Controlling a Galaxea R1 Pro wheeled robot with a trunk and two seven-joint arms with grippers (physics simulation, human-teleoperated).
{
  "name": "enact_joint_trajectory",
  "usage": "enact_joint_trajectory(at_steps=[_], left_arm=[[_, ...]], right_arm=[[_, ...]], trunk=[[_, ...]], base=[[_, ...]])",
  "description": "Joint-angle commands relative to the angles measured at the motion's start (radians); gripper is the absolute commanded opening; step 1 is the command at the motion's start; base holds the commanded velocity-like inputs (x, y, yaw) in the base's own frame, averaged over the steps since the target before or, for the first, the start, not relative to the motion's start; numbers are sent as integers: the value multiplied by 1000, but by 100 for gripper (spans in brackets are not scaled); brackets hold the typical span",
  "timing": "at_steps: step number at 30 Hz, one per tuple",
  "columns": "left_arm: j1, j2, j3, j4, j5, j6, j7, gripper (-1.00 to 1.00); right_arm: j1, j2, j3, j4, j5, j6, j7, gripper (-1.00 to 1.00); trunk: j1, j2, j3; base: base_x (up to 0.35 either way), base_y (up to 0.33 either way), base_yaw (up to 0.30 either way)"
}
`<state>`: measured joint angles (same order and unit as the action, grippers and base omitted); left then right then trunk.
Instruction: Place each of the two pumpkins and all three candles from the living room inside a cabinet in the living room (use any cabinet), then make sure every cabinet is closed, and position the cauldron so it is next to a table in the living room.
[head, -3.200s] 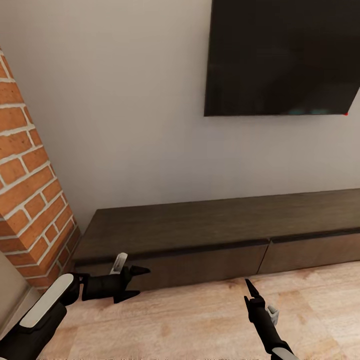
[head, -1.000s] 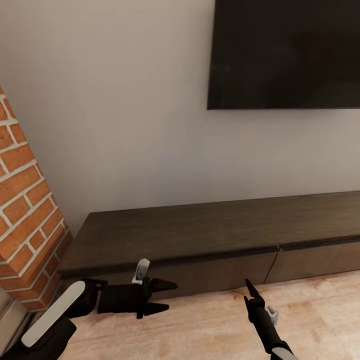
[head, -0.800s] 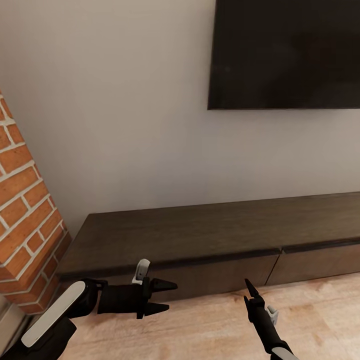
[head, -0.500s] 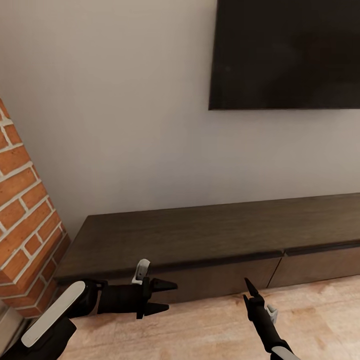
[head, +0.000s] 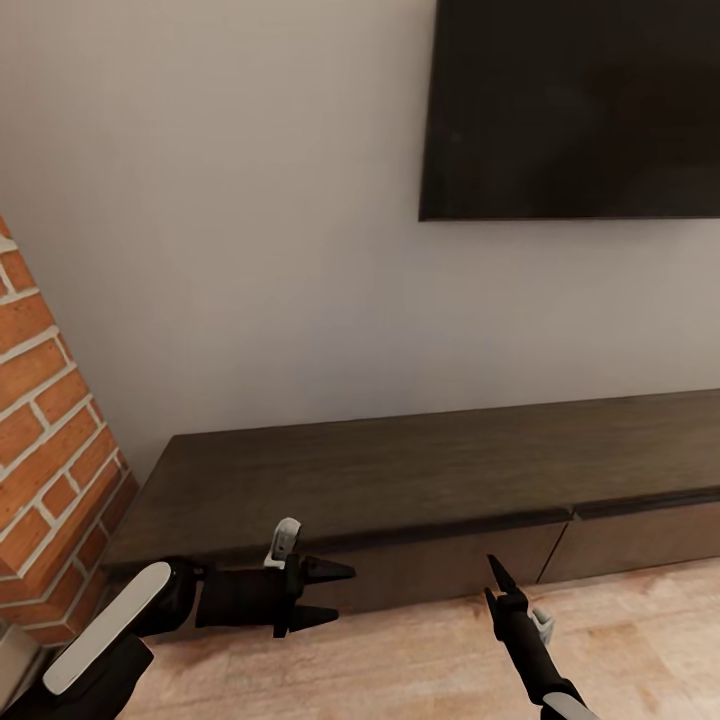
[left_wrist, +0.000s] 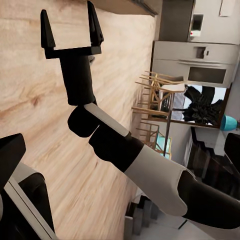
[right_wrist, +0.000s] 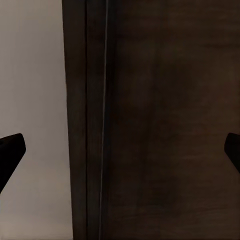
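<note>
Your view has drifted left along the cabinet (head: 420, 480) since earlier, both drawers shut, your left gripper (head: 325, 595) spread before its left drawer, your right gripper (head: 497, 585) spread wide facing its front as the left wrist shows, bare floor (head: 620, 650) behind.

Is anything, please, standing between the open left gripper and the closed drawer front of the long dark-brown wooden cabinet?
Nothing visible does. The left gripper hangs open just in front of the left drawer front of the long dark-brown wooden cabinet, over bare wooden floor, fingers pointing along the front. The right gripper hangs apart, farther right.
</note>
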<state>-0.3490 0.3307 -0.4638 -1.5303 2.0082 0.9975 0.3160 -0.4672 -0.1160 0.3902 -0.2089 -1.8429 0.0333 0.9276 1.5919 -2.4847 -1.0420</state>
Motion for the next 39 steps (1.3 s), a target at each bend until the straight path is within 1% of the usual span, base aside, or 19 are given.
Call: enact_joint_trajectory(at_steps=[1,24,39], left_arm=[[-1,1,-1,-1,11,0,9,100],[-1,1,0,-1,11,0,9,100],[-1,1,0,-1,11,0,9,100]], right_arm=[[-1,-1,7,0,-10,4,4,100],[-1,-1,7,0,-10,4,2,100],[-1,-1,8,0,-10,4,2,100]], trunk=[[0,0,-1],[0,0,-1],[0,0,-1]], base=[[55,0,0],[98,0,0],[67,0,0]])
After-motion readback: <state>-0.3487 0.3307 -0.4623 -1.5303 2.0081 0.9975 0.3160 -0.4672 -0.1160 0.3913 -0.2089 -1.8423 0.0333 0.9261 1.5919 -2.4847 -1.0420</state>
